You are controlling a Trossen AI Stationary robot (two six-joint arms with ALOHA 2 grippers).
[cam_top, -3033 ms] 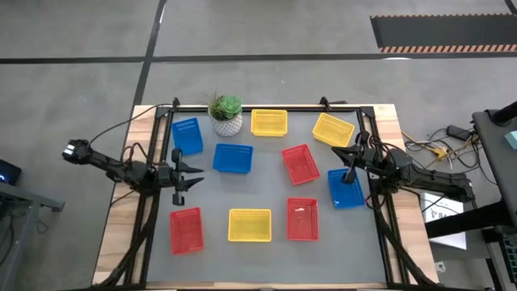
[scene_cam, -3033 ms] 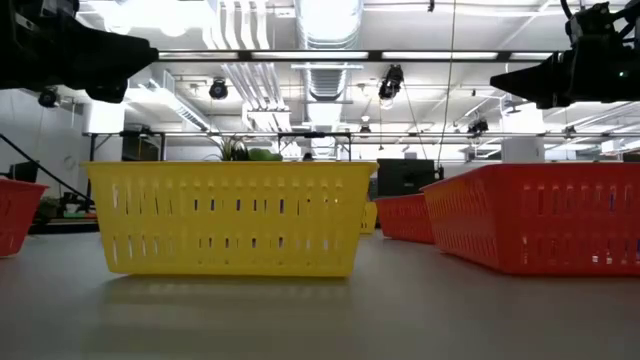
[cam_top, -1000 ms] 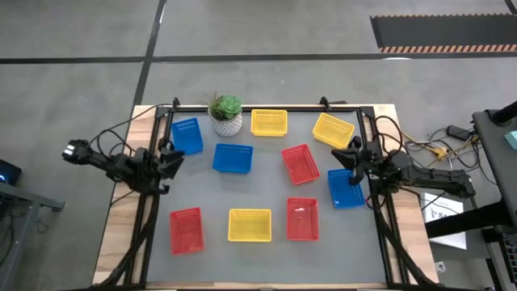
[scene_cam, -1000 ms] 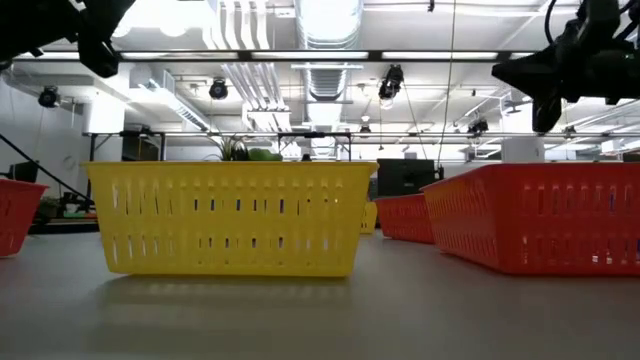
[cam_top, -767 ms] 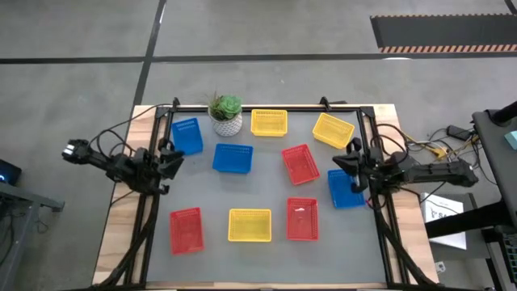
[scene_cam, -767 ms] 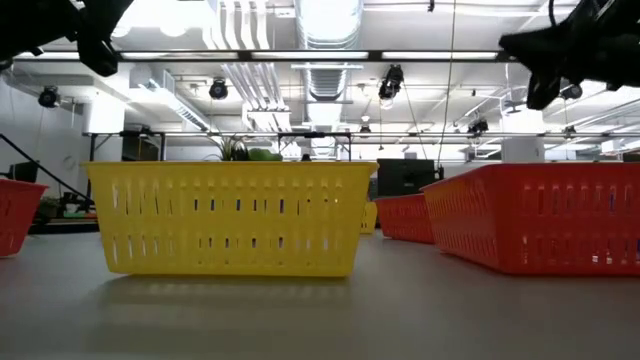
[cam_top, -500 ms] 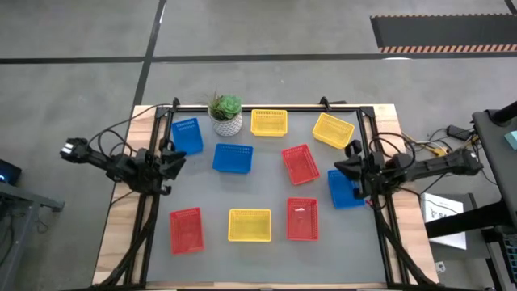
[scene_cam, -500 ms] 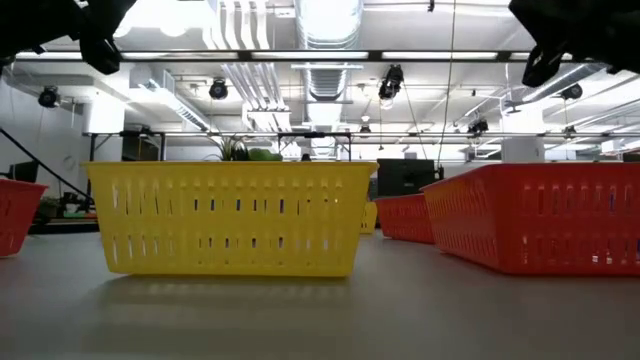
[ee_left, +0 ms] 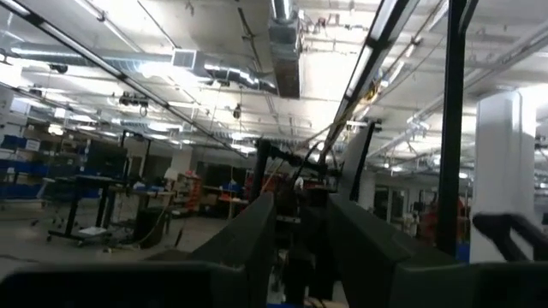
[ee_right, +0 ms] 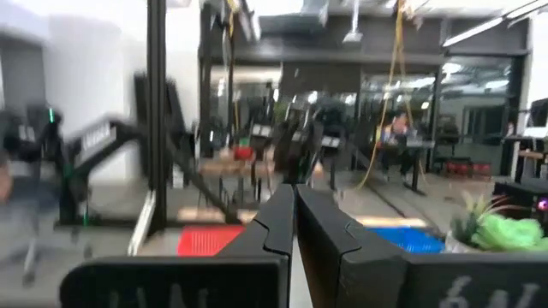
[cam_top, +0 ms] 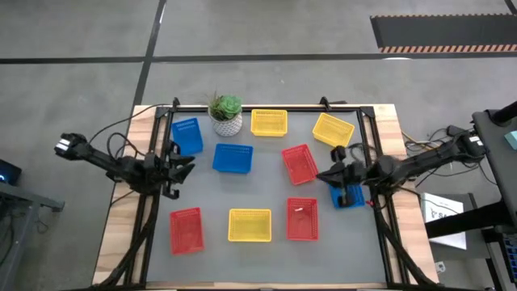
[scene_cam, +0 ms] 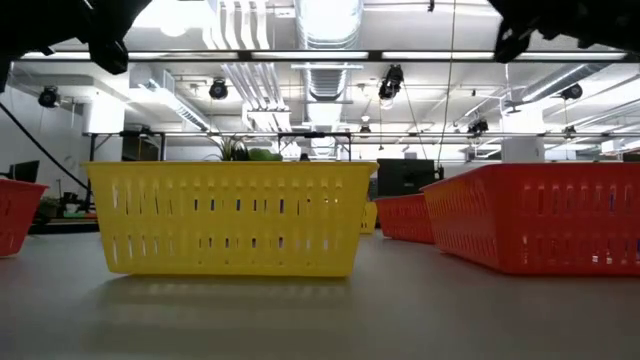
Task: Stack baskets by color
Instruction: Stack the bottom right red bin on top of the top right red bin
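The baskets lie singly on the grey mat. Blue baskets sit at the back left (cam_top: 187, 135), the middle (cam_top: 233, 158) and the right (cam_top: 352, 195). Yellow baskets sit at the back (cam_top: 269, 122), back right (cam_top: 333, 129) and front (cam_top: 250, 225). Red baskets sit at centre right (cam_top: 300, 163), front left (cam_top: 186, 229) and front right (cam_top: 302, 219). My left gripper (cam_top: 187, 168) hangs open and empty above the mat's left edge, its fingers (ee_left: 257, 231) apart. My right gripper (cam_top: 323, 176) is shut and empty, pointing left beside the right blue basket, which the arm partly covers.
A green plant in a white pot (cam_top: 226, 115) stands at the back between a blue and a yellow basket. A black frame (cam_top: 266, 106) runs around the mat. The front yellow basket (scene_cam: 230, 218) and a red basket (scene_cam: 540, 228) fill the low view.
My right arm has swung so its gripper now points left over the mat, farther in from the right edge. My left gripper has risen a little. No basket moved.
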